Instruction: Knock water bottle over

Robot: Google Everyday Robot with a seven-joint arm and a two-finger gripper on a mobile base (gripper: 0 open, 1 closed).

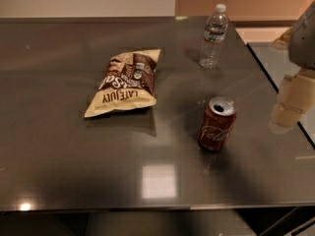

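The water bottle (214, 36) is standing upright on the dark table (59, 146), well beyond the red soda can (217, 124) and almost straight behind it, toward the far edge. Its long axis is running vertical with the white cap on top, so nothing has tipped it yet.

The gripper (289, 104) is hanging in at the right side, to the right of the can and about level with it, seemingly over the table's right edge. It is only partly in view, but it is wide open and holding nothing. It does not appear to be touching any of the things on the table.

From the gripper, the bottle is lying away and to the left, well apart, and the can is sitting nearer to the gripper than the bottle is. A chip bag (125, 82) is lying flat to the left of the can and a little beyond it, out of that line.

I am judging that the coming move is calling for a reach forward and leftward past the can, meeting the bottle high on its side without clipping the can.
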